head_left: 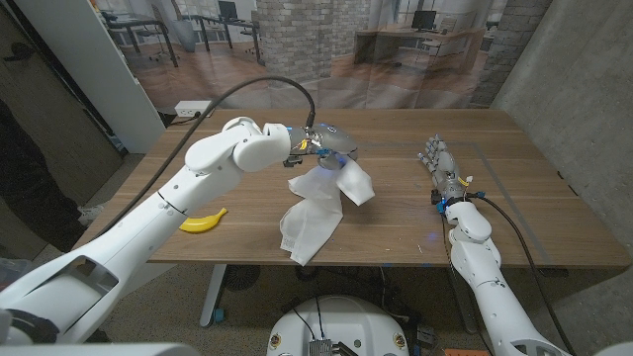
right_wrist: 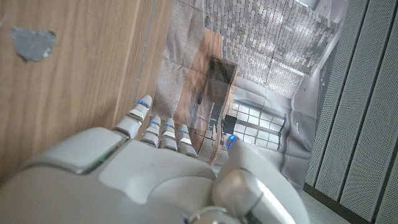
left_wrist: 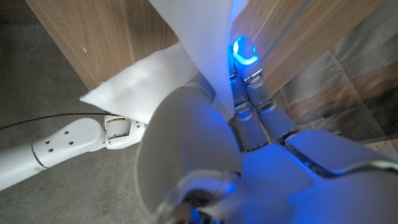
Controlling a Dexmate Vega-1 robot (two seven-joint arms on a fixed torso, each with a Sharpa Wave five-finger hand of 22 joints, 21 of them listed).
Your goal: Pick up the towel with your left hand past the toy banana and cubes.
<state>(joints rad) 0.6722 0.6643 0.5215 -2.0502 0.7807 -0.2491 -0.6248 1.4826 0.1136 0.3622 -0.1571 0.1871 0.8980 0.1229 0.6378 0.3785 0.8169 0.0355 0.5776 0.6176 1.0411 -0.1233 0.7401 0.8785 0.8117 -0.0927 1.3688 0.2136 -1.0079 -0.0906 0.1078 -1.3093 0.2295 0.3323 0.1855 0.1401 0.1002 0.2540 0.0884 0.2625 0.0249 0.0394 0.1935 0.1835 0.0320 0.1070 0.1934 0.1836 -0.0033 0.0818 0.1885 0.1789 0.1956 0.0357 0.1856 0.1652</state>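
— Banana (head_left: 204, 222) lies on the worktop (head_left: 396, 222) under the left forearm, well to the left of the left robot hand (head_left: 321, 143), which pinches the towel (head_left: 318, 208); the cloth hangs from it, its lower end apparently touching the wood.

— And the right robot hand (head_left: 440, 163)?

— Well to the side, fingers straight and together, holding nothing.

— Advice for the lift?

— I'd keep the pinch firm and rise straight until the tail clears.

— The left wrist view?

— Towel (left_wrist: 205, 46) runs between fingers (left_wrist: 245, 53), a grip the head view hides.

— Right wrist view?

— Fingers (right_wrist: 152, 127) extended beside bare wood.
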